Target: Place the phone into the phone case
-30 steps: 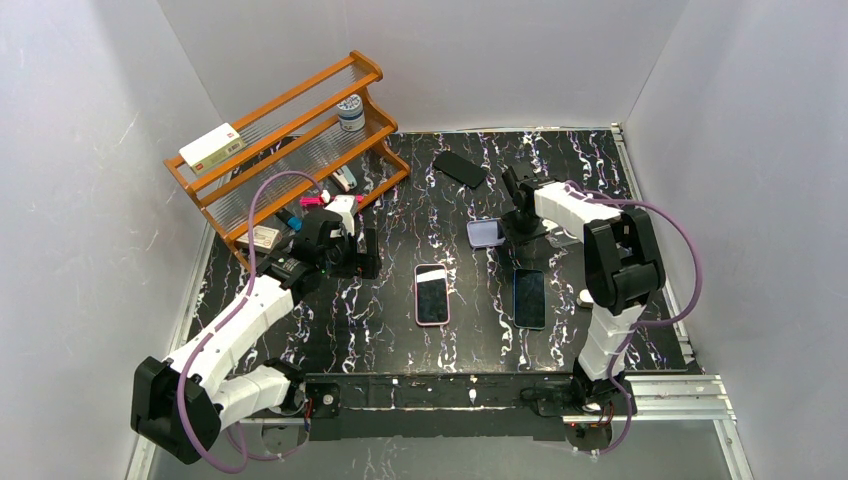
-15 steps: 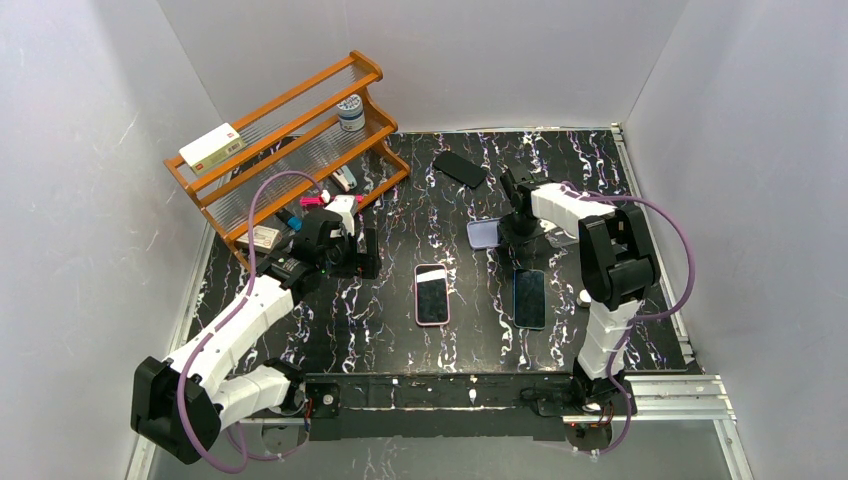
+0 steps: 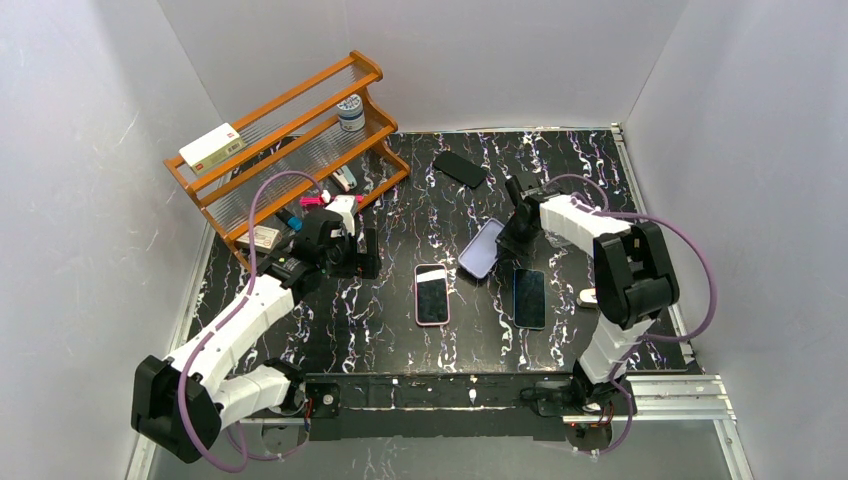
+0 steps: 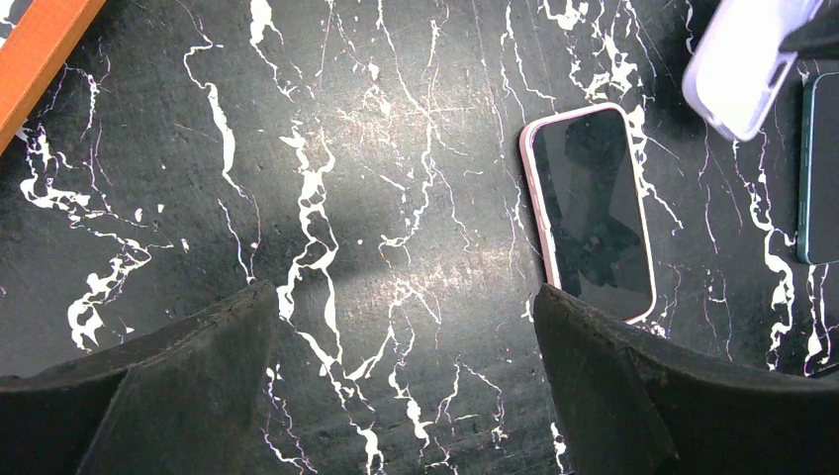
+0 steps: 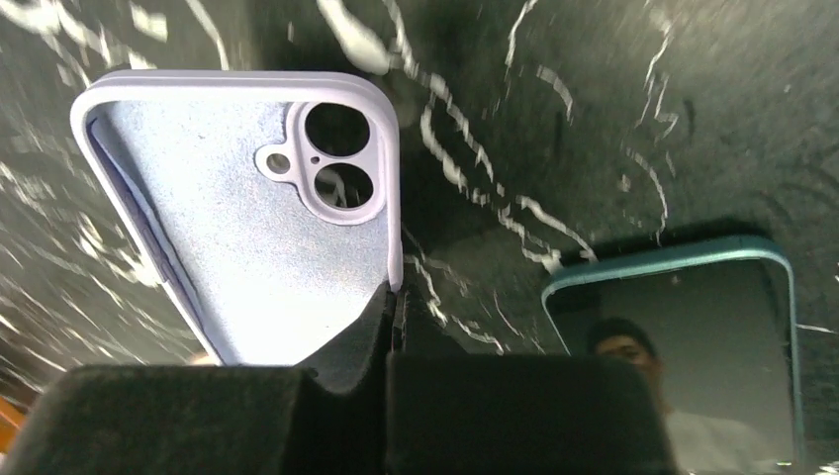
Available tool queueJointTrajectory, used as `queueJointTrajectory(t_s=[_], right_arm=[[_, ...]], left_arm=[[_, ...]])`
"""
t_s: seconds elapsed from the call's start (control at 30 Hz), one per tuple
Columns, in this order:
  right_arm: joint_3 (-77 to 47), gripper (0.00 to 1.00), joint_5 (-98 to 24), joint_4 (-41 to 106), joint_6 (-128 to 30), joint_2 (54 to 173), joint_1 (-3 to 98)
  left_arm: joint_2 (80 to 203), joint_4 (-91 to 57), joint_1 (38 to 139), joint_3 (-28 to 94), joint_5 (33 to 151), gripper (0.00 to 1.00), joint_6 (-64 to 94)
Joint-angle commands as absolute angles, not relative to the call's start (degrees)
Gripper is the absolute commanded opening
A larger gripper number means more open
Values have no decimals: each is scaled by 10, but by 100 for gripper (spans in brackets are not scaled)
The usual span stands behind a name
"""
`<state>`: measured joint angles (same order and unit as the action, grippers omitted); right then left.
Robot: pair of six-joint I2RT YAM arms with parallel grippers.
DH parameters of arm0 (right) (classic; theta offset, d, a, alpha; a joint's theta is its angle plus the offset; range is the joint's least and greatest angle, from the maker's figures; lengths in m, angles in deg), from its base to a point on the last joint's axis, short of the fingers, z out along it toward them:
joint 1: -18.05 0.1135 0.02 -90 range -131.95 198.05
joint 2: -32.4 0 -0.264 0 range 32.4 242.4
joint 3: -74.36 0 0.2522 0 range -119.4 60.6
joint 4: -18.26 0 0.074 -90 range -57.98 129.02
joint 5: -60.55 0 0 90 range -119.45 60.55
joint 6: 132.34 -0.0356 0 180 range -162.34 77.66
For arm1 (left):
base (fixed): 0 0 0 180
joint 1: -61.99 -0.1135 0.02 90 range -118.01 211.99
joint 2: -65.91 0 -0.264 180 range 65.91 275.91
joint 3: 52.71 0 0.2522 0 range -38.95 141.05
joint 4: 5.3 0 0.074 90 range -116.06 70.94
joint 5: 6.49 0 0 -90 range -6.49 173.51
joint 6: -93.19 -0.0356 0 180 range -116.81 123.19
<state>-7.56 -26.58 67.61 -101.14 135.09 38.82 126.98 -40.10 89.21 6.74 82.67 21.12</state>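
A lavender phone case (image 3: 481, 247) (image 5: 257, 228) hangs tilted above the table, its open side toward the right wrist camera. My right gripper (image 3: 511, 233) (image 5: 396, 302) is shut on the case's side wall near the camera cut-out. A pink-rimmed phone (image 3: 431, 294) (image 4: 592, 213) lies face up just near-left of the case. A teal-rimmed phone (image 3: 529, 297) (image 5: 683, 336) lies face up below the right gripper. My left gripper (image 3: 365, 255) (image 4: 404, 297) is open over bare table, left of the pink-rimmed phone. The case's corner (image 4: 747, 59) shows at the top right of the left wrist view.
A wooden rack (image 3: 290, 130) stands at the back left, holding a white box (image 3: 212, 146) and a small can (image 3: 350, 112). A flat black object (image 3: 460, 168) lies at the back of the table. A small white item (image 3: 587, 296) sits right of the teal-rimmed phone.
My right gripper has shut on the lavender case's wall and drawn it slightly nearer, tilting it up off the table. The left arm has not moved.
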Motion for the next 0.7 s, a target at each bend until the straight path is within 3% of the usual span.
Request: queueJointTrajectory(t_s=[0.0, 0.13, 0.33, 0.67], right_arm=[[-42, 1, -314, 685, -885, 1291, 422], [-12, 1, -312, 689, -858, 1262, 470], [6, 1, -214, 744, -844, 1253, 536], [25, 7, -159, 776, -837, 1215, 544]], left_arm=[[1274, -408, 894, 84, 822, 98, 204], [1278, -408, 894, 83, 821, 98, 205], [1286, -409, 894, 83, 820, 98, 206], [1295, -410, 894, 82, 822, 98, 208]])
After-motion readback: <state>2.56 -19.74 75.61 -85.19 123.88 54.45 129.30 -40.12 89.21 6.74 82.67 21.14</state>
